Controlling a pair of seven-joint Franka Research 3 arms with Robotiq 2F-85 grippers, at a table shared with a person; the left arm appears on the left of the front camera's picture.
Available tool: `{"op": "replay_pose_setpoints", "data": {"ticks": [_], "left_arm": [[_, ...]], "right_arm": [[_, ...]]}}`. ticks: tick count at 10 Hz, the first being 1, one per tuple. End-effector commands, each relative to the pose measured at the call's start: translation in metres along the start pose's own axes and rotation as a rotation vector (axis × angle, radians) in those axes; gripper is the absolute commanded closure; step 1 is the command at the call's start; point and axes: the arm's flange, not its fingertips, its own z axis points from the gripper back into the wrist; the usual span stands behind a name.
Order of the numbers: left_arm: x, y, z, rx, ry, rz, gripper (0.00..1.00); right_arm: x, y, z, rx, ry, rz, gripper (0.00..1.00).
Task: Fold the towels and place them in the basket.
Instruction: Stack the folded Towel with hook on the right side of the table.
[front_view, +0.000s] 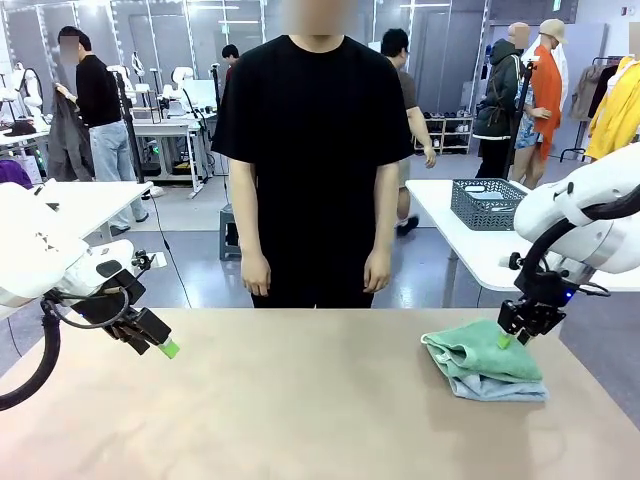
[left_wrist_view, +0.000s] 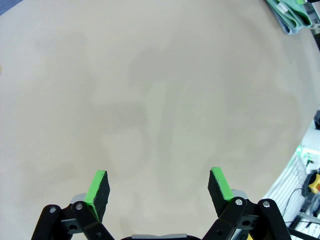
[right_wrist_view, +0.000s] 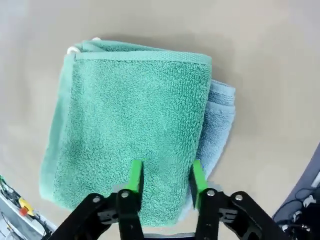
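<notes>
Over at four o'clock on the counter (front_view: 300, 400), the right pincer (right_wrist_view: 164, 177) hovers, fingers apart, above the stacked towels (front_view: 485, 360); the left pincer (left_wrist_view: 159, 192) gapes wide.

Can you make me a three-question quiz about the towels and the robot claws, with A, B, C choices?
1. Where is the green towel?
A. on top of the blue towel
B. in the person's hand
C. hanging off the table edge

2. How many towels are in the stack?
A. one
B. two
C. four

3. What is the left claw doing?
A. squeezing a towel
B. holding a cup
C. open over bare table

Answers:
1. A: in the right wrist view the blue towel peeks out from under the green one.
2. B: the front view shows one green and one pale blue, folded together.
3. C: in the left wrist view its green pads stand wide apart with nothing between them. The right claw sits right above the stack.
</notes>
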Motion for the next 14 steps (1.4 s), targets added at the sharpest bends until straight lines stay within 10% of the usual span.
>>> {"op": "replay_pose_setpoints", "data": {"ticks": [1,14], "left_arm": [[0.003,0.0,0.002,-0.002,0.014,0.006,0.0],[0.003,0.0,0.002,-0.002,0.014,0.006,0.0]], "right_arm": [[-0.006,0.008,0.007,-0.032,-0.016,-0.016,0.0],[-0.009,0.017,0.024,-0.044,-0.034,0.024,0.0]]}}
